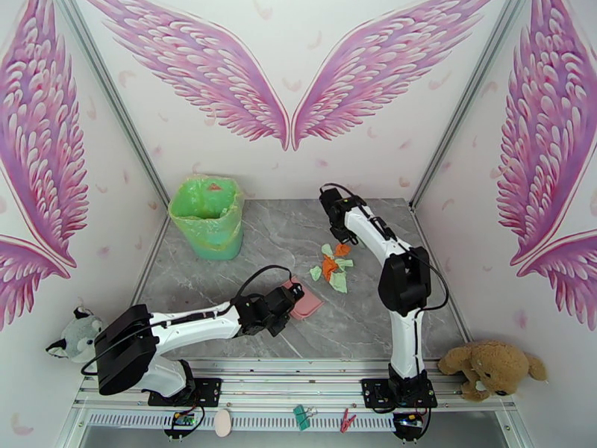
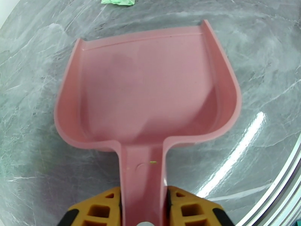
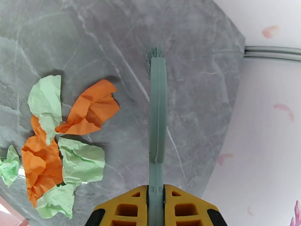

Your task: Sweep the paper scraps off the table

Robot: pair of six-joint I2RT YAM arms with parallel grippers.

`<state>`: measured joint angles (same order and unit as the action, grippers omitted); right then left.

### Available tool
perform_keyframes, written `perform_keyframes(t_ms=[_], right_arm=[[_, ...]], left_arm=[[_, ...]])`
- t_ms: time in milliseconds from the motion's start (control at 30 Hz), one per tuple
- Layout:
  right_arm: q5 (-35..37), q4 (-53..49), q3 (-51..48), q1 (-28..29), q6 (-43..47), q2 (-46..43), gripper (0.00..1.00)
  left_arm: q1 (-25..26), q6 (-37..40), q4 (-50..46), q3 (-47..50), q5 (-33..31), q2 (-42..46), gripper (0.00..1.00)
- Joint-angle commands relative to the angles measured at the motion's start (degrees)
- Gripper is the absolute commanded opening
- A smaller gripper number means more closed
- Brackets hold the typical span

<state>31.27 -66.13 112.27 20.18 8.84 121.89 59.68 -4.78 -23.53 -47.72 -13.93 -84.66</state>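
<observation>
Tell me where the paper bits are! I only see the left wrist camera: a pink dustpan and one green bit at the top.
Observer: The paper scraps, green and orange, lie in one cluster on the table, just beyond the mouth of the dustpan.
Operator: Who has the brush?
Observer: The right gripper is shut on the handle of the brush. The brush is beside the pile, on the side away from the dustpan.
Operator: Is there a bin?
Observer: Yes, a bin with a green liner stands near the table's far left corner.
</observation>
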Motion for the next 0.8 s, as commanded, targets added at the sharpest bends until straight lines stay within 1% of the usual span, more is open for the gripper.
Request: perform_keyframes(t_ms=[0, 133, 233, 500, 767], right_arm=[[-0.43, 1.05, 2.36, 0.49, 3.13, 0.15, 0.0], [-0.93, 0.39, 1.42, 1.16, 3.63, 1.02, 0.0], [-2.67, 0.12, 0.06, 1.94, 4.15, 1.23, 0.0], [-4.11, -0.66, -2.57, 4.05, 5.22, 1.69, 0.0], [-6.09, -0.62, -6.92, 6.74, 5.1, -1.16, 0.0]], left_arm=[[0.23, 0.89, 0.13, -1.05, 0.89, -0.42, 0.0], [0.16, 1.53, 1.17, -1.18, 0.72, -0.59, 0.0], [0.16, 1.87, 2.61, -1.14, 0.92, -1.09, 0.0], [-0.26, 2.5, 6.58, 0.15, 2.38, -2.33, 0.0], [-1.56, 2.74, 9.61, 2.5, 3.92, -2.7, 0.0]])
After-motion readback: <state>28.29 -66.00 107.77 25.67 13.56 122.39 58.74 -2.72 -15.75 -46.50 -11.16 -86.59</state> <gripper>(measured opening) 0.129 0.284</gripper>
